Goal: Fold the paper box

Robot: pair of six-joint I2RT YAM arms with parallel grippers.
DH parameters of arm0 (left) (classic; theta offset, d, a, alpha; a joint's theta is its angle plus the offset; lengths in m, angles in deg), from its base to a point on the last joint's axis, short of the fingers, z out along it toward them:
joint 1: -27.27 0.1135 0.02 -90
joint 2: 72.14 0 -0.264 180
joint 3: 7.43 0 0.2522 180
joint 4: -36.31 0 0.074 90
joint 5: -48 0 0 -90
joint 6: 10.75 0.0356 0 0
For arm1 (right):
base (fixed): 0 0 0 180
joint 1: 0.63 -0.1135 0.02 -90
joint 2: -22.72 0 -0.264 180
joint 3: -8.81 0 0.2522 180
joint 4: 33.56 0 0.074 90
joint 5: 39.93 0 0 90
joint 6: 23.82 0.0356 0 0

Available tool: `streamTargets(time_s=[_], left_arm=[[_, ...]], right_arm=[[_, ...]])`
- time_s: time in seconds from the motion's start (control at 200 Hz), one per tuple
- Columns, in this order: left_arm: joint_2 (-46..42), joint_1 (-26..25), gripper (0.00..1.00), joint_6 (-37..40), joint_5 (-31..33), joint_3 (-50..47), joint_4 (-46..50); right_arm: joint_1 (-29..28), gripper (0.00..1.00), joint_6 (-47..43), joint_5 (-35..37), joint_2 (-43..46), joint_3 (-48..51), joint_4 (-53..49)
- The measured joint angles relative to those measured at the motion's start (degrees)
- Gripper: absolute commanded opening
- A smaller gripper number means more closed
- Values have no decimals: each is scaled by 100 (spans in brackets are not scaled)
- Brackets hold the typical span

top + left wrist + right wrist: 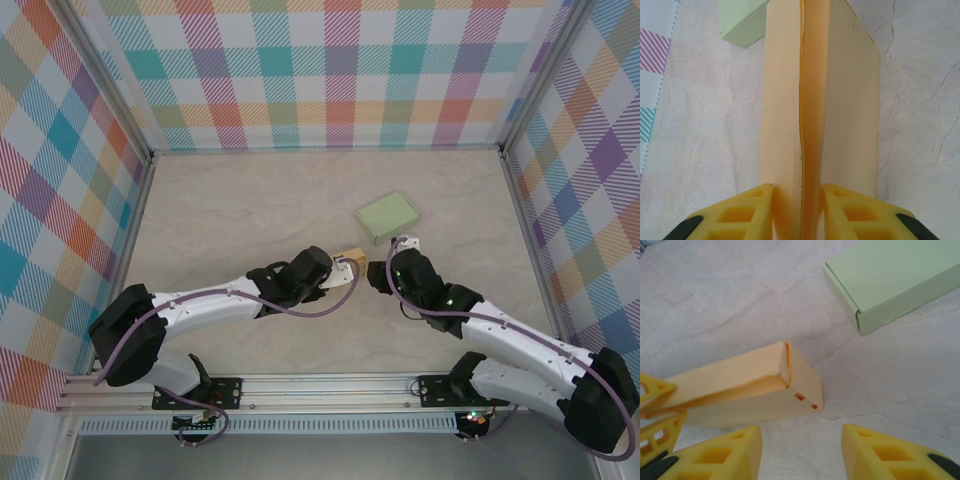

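The left pincer [340,272] reaches in from the left and is pressed together on the near end of the pale orange paper box [820,100], one finger [747,210] on each side wall. The box lies on the desk [240,210] near its middle. Its long axis runs straight away from this pincer, pointing right and slightly far. Its top seam is still gaping.

Just right of the box's free end, the right pincer [800,450] hovers with its fingers spread and nothing between them. The box's end face [805,385] is turned towards it but not touching it.

Farther right and far, a closed green box [388,217] lies flat, apart from the orange one.

In all there are one orange box, one green box and two pincers.
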Motion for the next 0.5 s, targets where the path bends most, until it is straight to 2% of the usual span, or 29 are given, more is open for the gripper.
streamTargets(time_s=[0.205,0.38,0.5], left_arm=[[7,0,27,0,-2,2,2],[103,0,27,0,4,90,9],[140,0,27,0,9,118,4]], right_arm=[[868,65,-149,-1215,-1027,-640,66],[1082,66,-260,-2028,-1886,-1167,164],[1169,62,-306,-2345,-2321,-1252,214]])
